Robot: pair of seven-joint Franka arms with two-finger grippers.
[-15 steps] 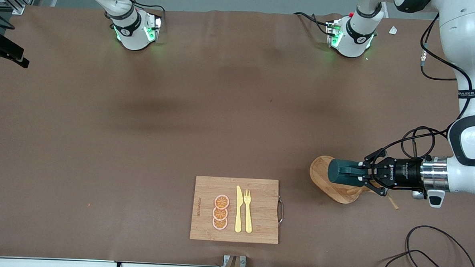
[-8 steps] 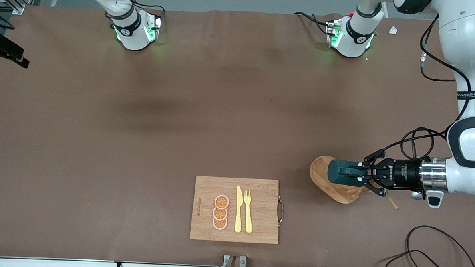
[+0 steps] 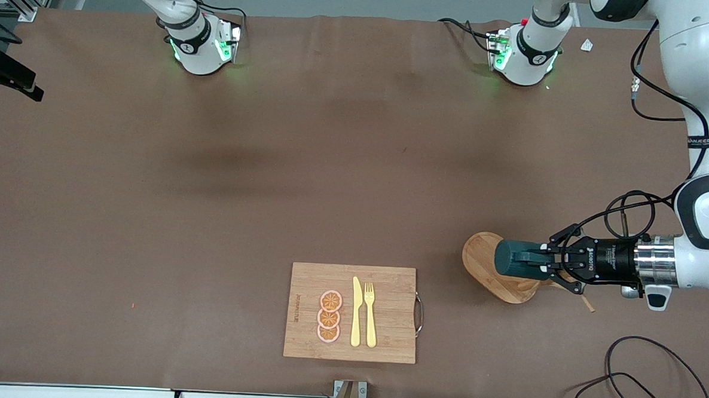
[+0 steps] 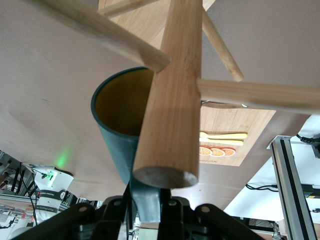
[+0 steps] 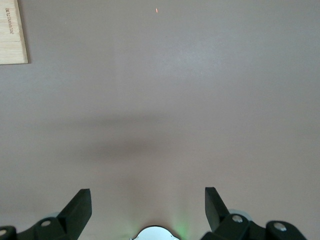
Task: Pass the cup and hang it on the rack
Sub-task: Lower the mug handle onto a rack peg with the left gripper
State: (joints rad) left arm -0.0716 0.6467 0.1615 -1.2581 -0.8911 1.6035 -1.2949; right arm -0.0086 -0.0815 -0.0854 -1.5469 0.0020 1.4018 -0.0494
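Note:
The dark teal cup [image 3: 514, 258] lies on its side in the air over the rack's oval base [image 3: 479, 256]. My left gripper [image 3: 541, 261] is shut on the cup's handle. In the left wrist view the cup [image 4: 116, 112] shows its yellowish inside, and my left gripper [image 4: 149, 204] pinches the teal handle. The rack's post [image 4: 172, 95] stands right against the cup, and a peg [image 4: 95, 26] crosses over its rim. My right gripper [image 5: 148, 201] is open and empty over bare table near its base. It is at the left edge of the front view.
A wooden cutting board [image 3: 385, 320] with a yellow knife [image 3: 355, 311], a fork [image 3: 370, 313] and orange slices [image 3: 329, 316] lies near the front edge. Its corner also shows in the right wrist view [image 5: 12, 30]. Cables [image 3: 640, 367] lie at the left arm's end.
My left gripper has shifted slightly toward the left arm's end of the table, carrying the cup along over the rack's base. The right arm has not moved.

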